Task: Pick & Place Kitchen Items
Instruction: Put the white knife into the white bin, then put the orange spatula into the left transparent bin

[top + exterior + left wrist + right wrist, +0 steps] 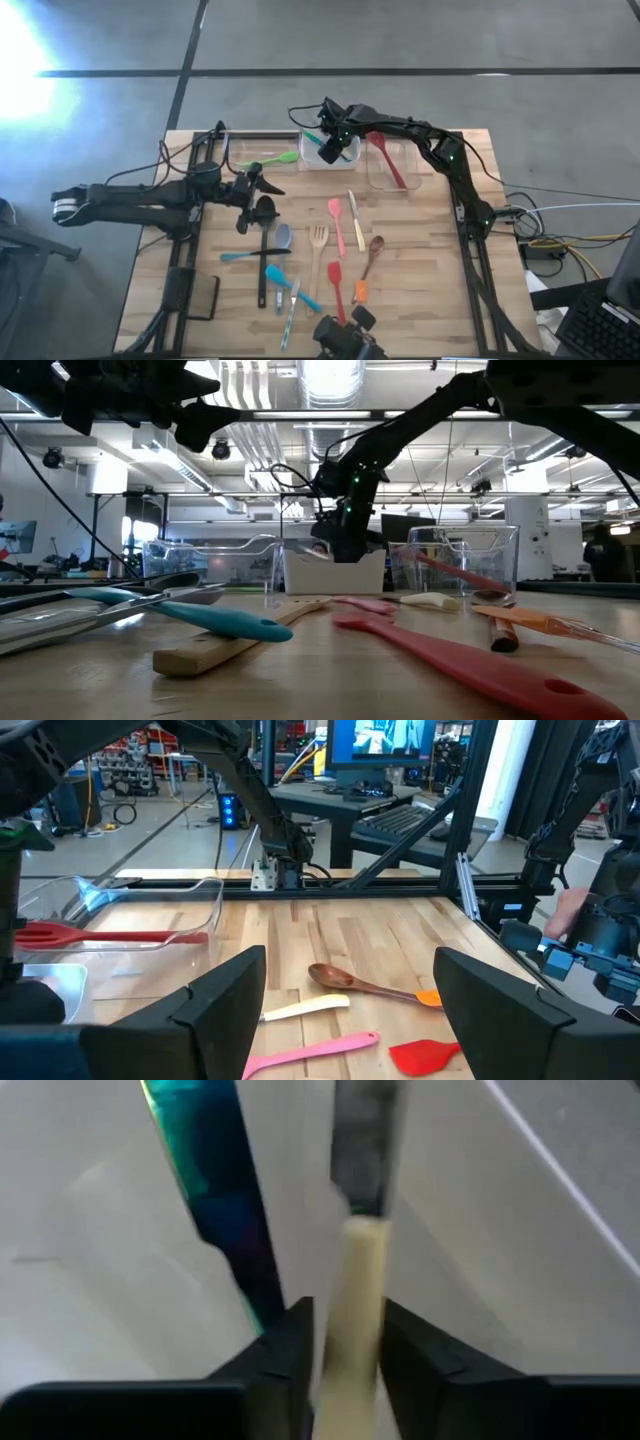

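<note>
The right gripper (330, 148) hangs over the white tub (318, 160) at the upper middle of the high view, its fingers close around the cream handle of a utensil (352, 1310) with a grey blade. This utensil looks light, stiff and smooth, so I would hold it at mid-handle. The right wrist view best shows this grip and the teal utensil (215, 1190) just beside it. The high view shows the left gripper (262, 190), fingers wide apart, above the other utensils on the table (420, 280).
</note>
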`<act>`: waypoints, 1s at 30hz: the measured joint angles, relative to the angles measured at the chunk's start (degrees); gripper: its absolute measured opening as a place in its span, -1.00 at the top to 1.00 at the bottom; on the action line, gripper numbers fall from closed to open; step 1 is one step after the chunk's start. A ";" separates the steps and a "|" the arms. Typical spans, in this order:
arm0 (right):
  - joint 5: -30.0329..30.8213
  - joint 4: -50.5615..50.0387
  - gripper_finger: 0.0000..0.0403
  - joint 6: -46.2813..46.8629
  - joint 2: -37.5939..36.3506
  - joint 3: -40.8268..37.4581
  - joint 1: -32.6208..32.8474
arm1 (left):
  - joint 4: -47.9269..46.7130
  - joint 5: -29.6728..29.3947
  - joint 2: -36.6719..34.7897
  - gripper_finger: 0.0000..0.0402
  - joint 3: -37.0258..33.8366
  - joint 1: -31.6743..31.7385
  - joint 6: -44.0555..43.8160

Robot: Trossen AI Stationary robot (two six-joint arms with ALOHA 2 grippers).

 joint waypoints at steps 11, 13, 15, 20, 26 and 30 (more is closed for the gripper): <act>0.04 -0.14 0.10 -0.81 -1.41 0.07 0.20 | 0.00 0.04 0.02 -0.45 0.00 0.00 0.50; 0.04 -0.35 0.11 -1.11 -2.59 0.07 0.31 | 0.00 0.04 0.02 -0.45 0.00 0.00 0.50; 0.04 -0.51 0.14 -1.22 -3.96 0.07 0.47 | 0.00 0.05 0.02 -0.45 0.00 0.00 0.55; 0.06 -1.32 0.20 -1.25 -8.33 0.07 1.59 | 0.00 0.04 0.02 -0.45 0.00 0.00 0.68; 0.06 -3.99 0.28 -1.25 -14.98 0.09 5.04 | 0.03 -0.04 0.02 -0.45 0.00 -0.02 0.65; 0.17 -6.50 0.34 -0.66 -20.04 0.11 8.59 | 0.02 -0.04 0.02 -0.45 0.00 -0.02 0.39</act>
